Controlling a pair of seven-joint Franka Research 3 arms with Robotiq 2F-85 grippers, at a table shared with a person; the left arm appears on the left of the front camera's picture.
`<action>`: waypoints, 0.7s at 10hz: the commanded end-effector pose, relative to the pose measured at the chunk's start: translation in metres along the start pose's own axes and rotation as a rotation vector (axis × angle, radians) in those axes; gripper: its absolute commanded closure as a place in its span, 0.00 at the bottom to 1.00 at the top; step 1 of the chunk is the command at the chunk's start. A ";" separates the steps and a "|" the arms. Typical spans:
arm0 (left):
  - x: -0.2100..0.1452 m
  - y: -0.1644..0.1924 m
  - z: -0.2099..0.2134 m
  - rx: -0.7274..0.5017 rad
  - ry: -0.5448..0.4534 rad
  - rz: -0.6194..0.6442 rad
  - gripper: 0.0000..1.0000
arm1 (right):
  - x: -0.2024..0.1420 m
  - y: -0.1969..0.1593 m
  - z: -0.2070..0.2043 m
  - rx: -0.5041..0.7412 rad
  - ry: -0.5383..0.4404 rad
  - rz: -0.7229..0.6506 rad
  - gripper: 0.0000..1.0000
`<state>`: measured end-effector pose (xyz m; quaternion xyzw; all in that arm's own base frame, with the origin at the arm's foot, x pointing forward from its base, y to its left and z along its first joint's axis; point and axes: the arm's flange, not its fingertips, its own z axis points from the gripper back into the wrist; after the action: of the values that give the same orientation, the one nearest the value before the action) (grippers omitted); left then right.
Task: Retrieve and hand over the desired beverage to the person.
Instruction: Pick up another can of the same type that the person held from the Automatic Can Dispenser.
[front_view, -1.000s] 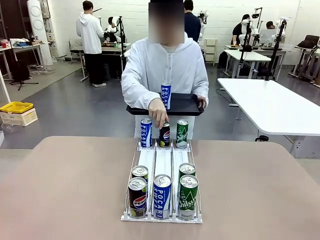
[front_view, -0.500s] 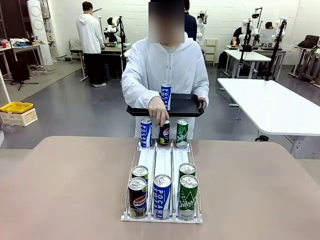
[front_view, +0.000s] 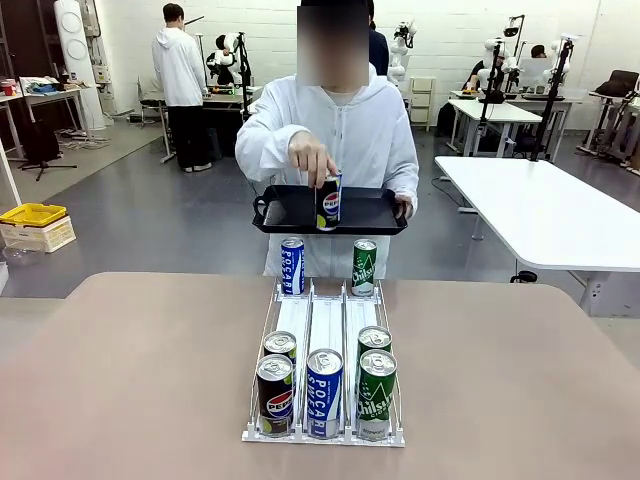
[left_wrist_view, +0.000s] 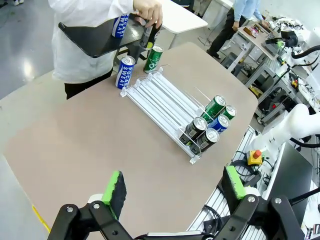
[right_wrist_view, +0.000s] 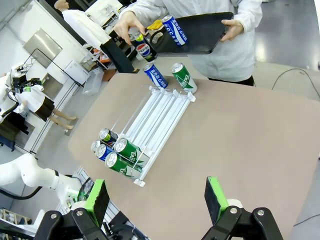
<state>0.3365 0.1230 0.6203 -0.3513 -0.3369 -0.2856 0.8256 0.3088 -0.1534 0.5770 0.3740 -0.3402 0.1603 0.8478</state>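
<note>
The person (front_view: 330, 130) in a white hooded sweatshirt stands at the far side and holds a black tray (front_view: 372, 212) in one hand. The other hand (front_view: 311, 158) holds a Pepsi can (front_view: 328, 201) over the tray. A blue Pocari can (right_wrist_view: 175, 27) stands on the tray. On the table a white three-lane rack (front_view: 325, 325) has a Pocari can (front_view: 292, 266) and a green can (front_view: 364, 266) just beyond its far end. Pepsi (front_view: 275, 393), Pocari (front_view: 324, 392) and green (front_view: 377, 393) cans stand at its near end. My left gripper (left_wrist_view: 172, 187) and right gripper (right_wrist_view: 156, 195) hang open high above the table, holding nothing.
The brown table (front_view: 120, 380) has bare surface on both sides of the rack. Behind the front row stand two more cans, one silver-topped (front_view: 280, 346) and one green (front_view: 374, 340). A white table (front_view: 550, 215) stands at the right beyond it.
The person's hand has lifted the Pepsi can from just beyond the far end of the rack's middle lane and up over the tray. The spot just beyond the middle lane's far end now stands bare.
</note>
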 end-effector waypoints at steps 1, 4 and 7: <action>-0.001 0.002 0.000 -0.017 -0.021 -0.026 0.00 | 0.003 -0.001 -0.002 0.029 -0.028 0.011 0.00; -0.001 0.002 0.000 -0.017 -0.021 -0.026 0.00 | 0.003 -0.001 -0.002 0.029 -0.028 0.011 0.00; -0.001 0.002 0.000 -0.017 -0.021 -0.026 0.00 | 0.003 -0.001 -0.002 0.029 -0.028 0.011 0.00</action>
<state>0.3363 0.1231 0.6203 -0.3513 -0.3370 -0.2859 0.8254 0.3088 -0.1534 0.5770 0.3739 -0.3402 0.1603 0.8478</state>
